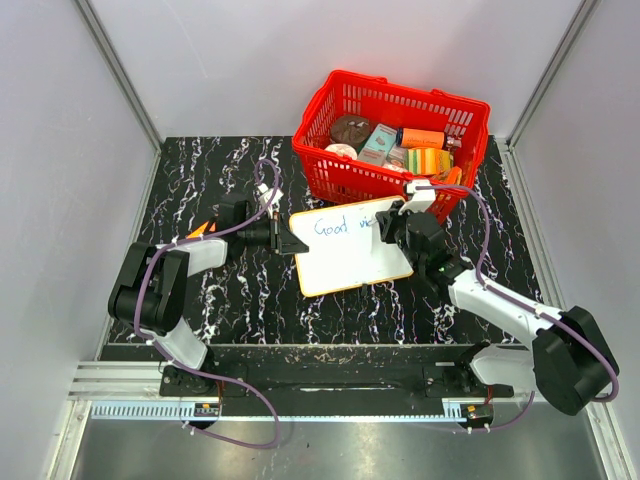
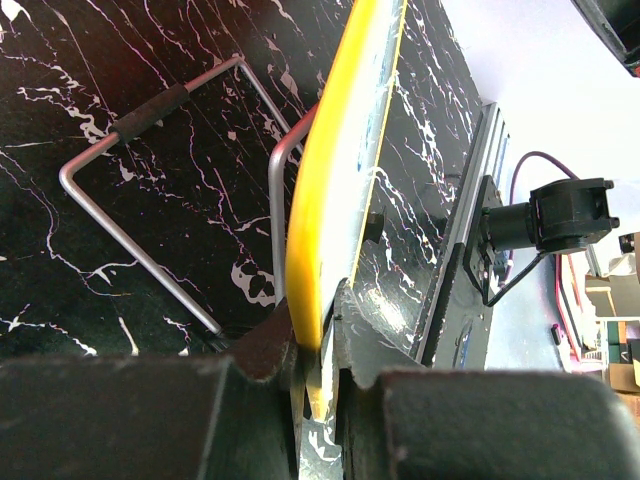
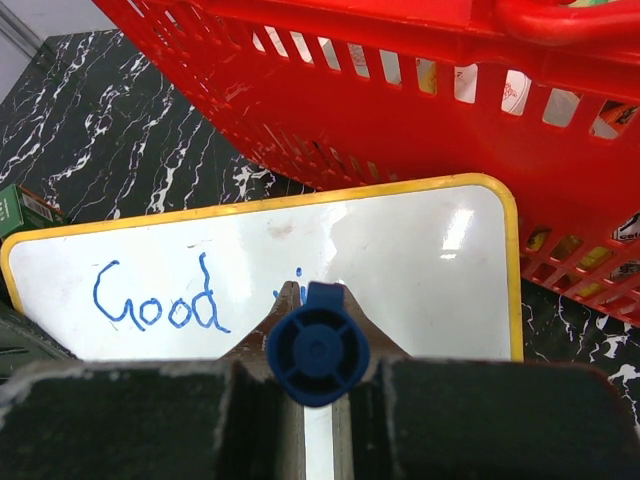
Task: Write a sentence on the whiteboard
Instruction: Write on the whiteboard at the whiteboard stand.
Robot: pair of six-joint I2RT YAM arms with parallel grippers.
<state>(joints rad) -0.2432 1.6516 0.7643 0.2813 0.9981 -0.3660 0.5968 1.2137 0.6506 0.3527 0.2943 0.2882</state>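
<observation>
**Thin board pinched by its rim, pen down after "Good"**

The whiteboard (image 1: 350,262) stands propped at a slant in the middle of the counter (image 1: 240,300). It looks light, stiff and slick-faced, so I judge it would skate under pen pressure. The yellow rim is the sensible hold, clear of the writing (image 3: 160,300).

The left hand (image 2: 318,340) is clamped on that rim at the board's left edge. Its arm is folded at the elbow and reaches in sideways, low over the counter.

The right hand (image 3: 318,312) is closed on a blue marker (image 3: 318,355). Its arm stretches forward from the near right, wrist held nearly level toward the board's far half; the tip is hidden.

Just beyond stands the red basket (image 1: 335,172).
</observation>
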